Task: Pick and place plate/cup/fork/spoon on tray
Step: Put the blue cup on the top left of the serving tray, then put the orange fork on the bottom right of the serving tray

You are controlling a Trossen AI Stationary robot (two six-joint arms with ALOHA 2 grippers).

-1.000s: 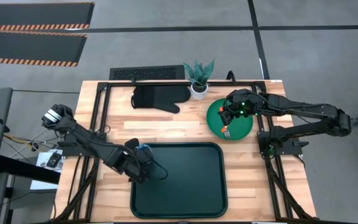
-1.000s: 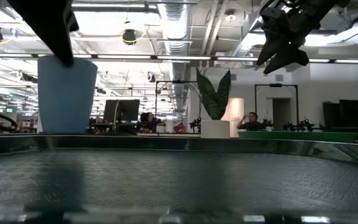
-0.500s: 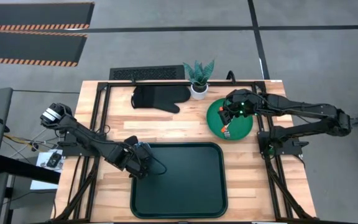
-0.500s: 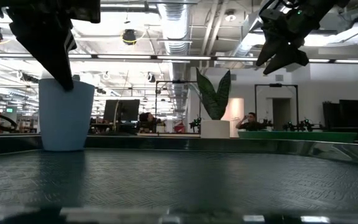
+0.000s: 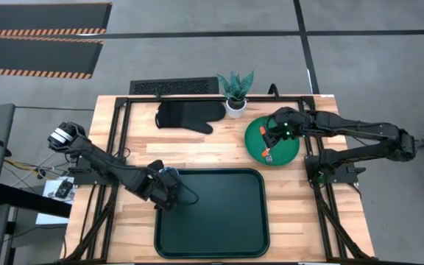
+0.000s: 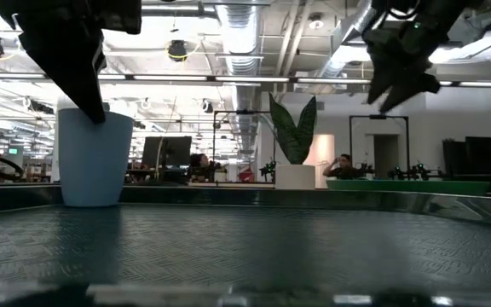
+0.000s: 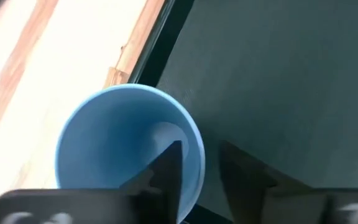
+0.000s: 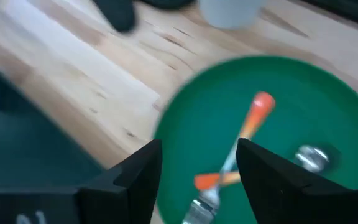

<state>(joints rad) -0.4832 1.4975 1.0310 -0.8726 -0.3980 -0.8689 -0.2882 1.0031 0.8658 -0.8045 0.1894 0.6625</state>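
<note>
The blue cup (image 5: 170,175) stands upright on its base in the far left corner of the dark green tray (image 5: 219,221); it also shows in the low view (image 6: 95,162). My left gripper (image 7: 199,149) is above it, open, with one finger inside the cup and one outside its wall. The green plate (image 5: 255,143) lies on the table at the far right. The fork (image 8: 232,155) and the spoon (image 8: 306,157) lie crossed on the plate. My right gripper (image 8: 197,155) hovers open above the plate and touches nothing. My left gripper points down with its fingers astride the cup's rim (image 7: 197,140), on the side toward the tray's middle. Dark tray shows between the rim and the outer finger (image 7: 241,171). Whether the inner finger (image 7: 166,168) touches the wall, I cannot tell.
A white plant pot (image 5: 235,107) and a black glove (image 5: 186,115) lie at the table's far edge, left of the plate. A black mat (image 5: 174,87) lies beyond the edge. The tray's middle and right side (image 5: 234,206) are bare.
My left gripper has gone down and a little toward the far edge with the cup, which now stands on the tray's floor. My right gripper has shifted a little toward the table's right edge above the plate.
</note>
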